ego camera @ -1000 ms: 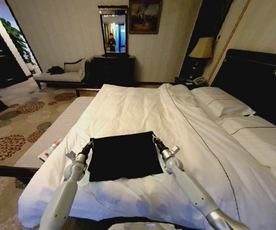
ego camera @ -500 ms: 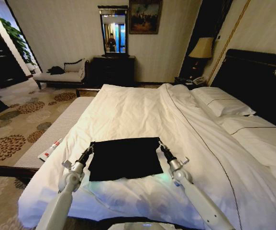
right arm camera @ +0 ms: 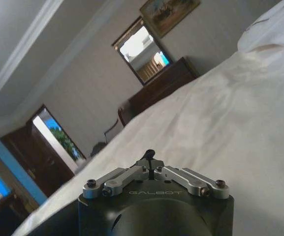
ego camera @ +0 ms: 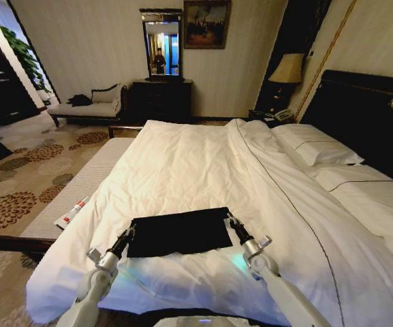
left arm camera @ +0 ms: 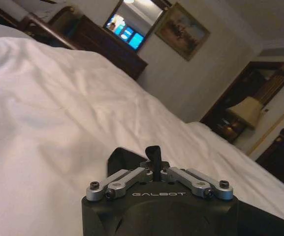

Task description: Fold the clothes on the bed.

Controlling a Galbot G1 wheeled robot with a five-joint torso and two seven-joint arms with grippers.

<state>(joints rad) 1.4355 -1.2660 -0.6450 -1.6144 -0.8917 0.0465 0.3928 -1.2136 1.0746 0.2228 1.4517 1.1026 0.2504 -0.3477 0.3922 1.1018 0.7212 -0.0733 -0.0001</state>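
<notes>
The clothes [ego camera: 179, 232] are a black T-shirt lying as a flat, wide strip on the white duvet of the bed [ego camera: 203, 157], near its front edge. My left gripper [ego camera: 129, 231] is shut on the shirt's far left corner. At the far right corner my right gripper [ego camera: 231, 219] is shut on the same edge. In the left wrist view the left gripper [left arm camera: 154, 154] has its fingers pressed together, with black cloth [left arm camera: 122, 156] just under them. The right gripper [right arm camera: 150, 155] is likewise closed in the right wrist view, where the cloth itself is hidden.
White pillows [ego camera: 317, 152] and a dark headboard [ego camera: 366, 112] lie to the right. A padded bench [ego camera: 80, 184] along the bed's left side carries a red-and-white tube [ego camera: 71, 212]. A chaise longue [ego camera: 87, 104] and dresser [ego camera: 159, 99] stand at the far wall.
Both grippers have drawn back toward the bed's front edge, carrying the shirt's far edge with them. The black shape is now much shorter front to back.
</notes>
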